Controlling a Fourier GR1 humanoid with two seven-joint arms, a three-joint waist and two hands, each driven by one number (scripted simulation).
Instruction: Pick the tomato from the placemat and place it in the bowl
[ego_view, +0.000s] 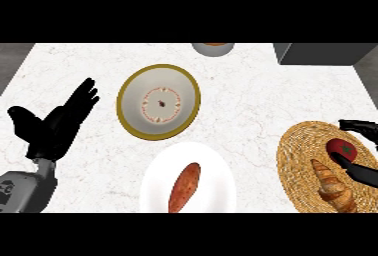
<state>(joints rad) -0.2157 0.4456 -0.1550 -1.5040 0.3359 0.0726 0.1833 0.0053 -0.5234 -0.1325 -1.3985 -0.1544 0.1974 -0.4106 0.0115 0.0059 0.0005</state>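
smooth round red tomato (341, 148) on woven straw placemat (299, 150), right hand (360, 170) curled around it, flaky croissant (334, 187) alongside, gold-rimmed bowl (158, 101), left hand (55, 125) open, fingers straight

White marbled counter top (258, 90), dark floor beyond, perhaps a grey box (321, 54) at the far edge.

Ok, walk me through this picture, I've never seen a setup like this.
You look down from the robot's head at a marble counter. The left robot hand rests open at the left edge, holding nothing. The right robot hand is at the right edge, its thumb and fingers around the red tomato on the woven placemat, beside a croissant. The gold-rimmed bowl stands in the middle, with nothing in it. Below it a white plate carries a sweet potato.
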